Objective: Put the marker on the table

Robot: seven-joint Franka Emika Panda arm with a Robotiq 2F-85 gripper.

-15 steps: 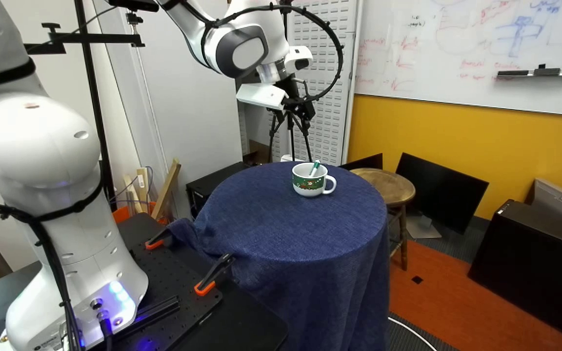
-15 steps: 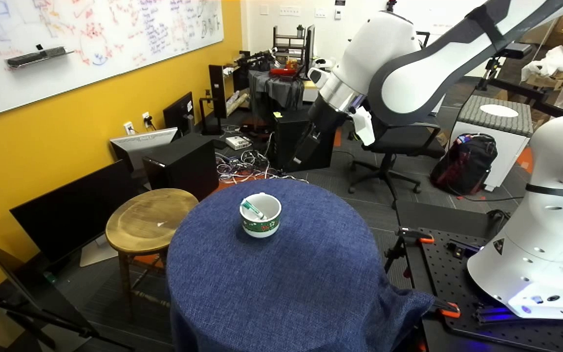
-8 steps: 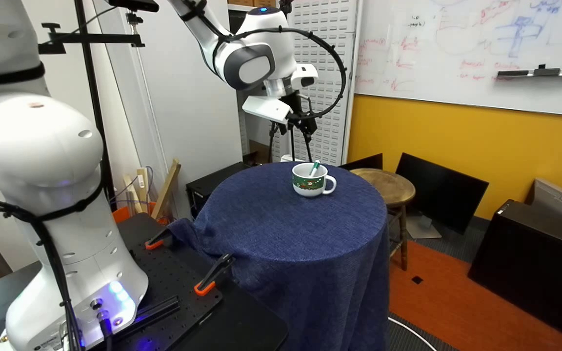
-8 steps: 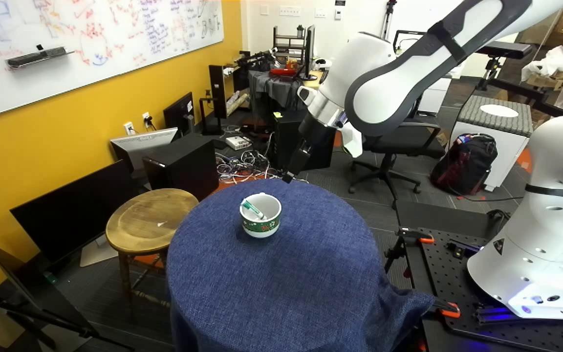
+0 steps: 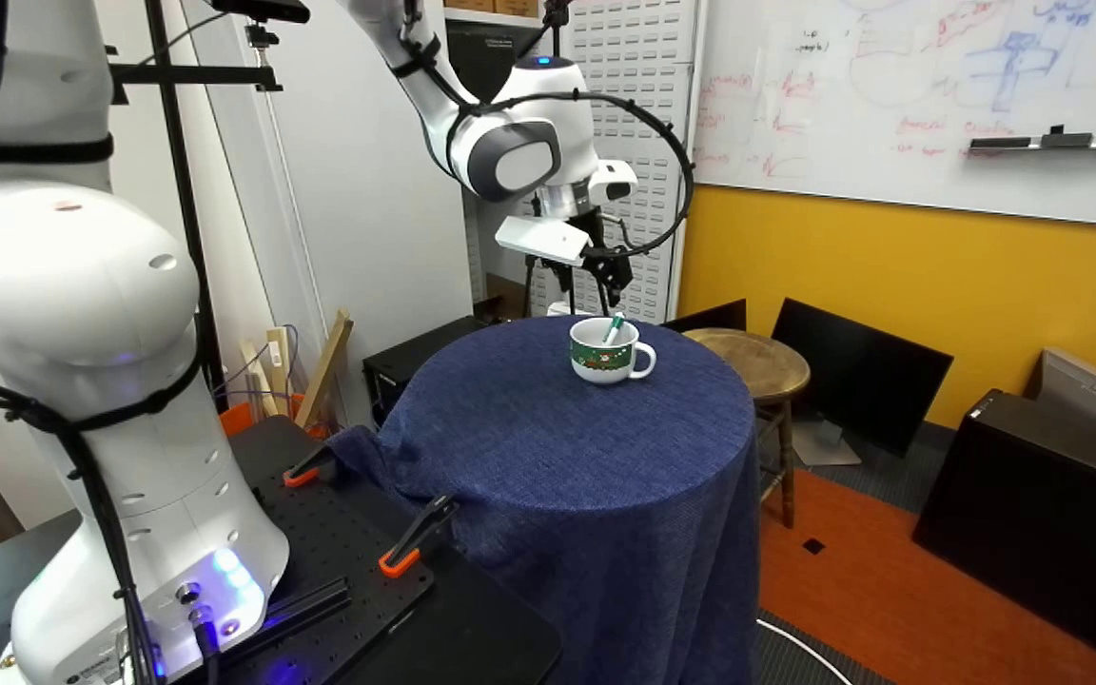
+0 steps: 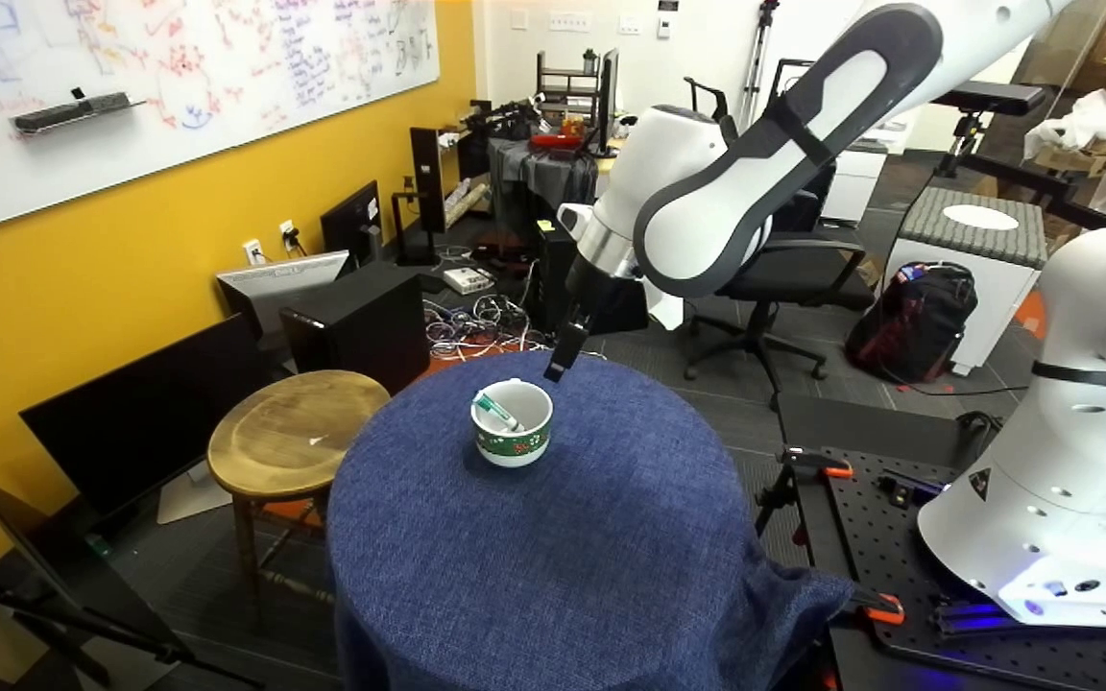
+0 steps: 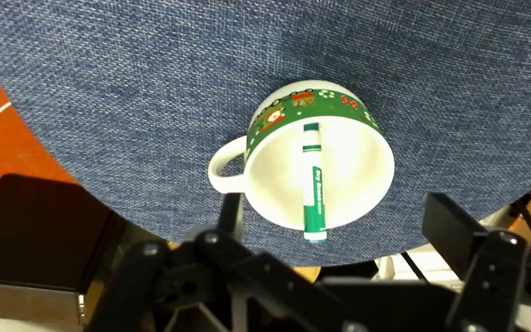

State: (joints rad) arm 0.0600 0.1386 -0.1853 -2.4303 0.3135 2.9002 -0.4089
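The marker, white with green parts, leans in the cup with one end over the rim; it shows in both exterior views (image 5: 614, 329) (image 6: 498, 413) and the wrist view (image 7: 314, 189). The white-and-green cup (image 5: 602, 360) (image 6: 512, 448) (image 7: 330, 105) stands upright on the navy-draped round table (image 5: 548, 438) (image 6: 572, 566) (image 7: 145, 83). My gripper (image 7: 337, 214) is open and empty, its fingers apart on either side of the marker's line in the wrist view. In the exterior views, the gripper (image 5: 591, 283) (image 6: 556, 371) hangs above the table's edge region, close to the cup and apart from it.
A round wooden stool (image 5: 748, 362) (image 6: 294, 432) stands beside the table. Black clamps with orange tips (image 5: 400, 563) hold the robot's base plate. Monitors (image 5: 857, 376) and a black box (image 5: 1043, 523) stand on the floor. An office chair (image 6: 783, 269) is behind the arm.
The arm and gripper have moved down and closer to the cup over both earlier moments. The cup, marker and table have not moved.
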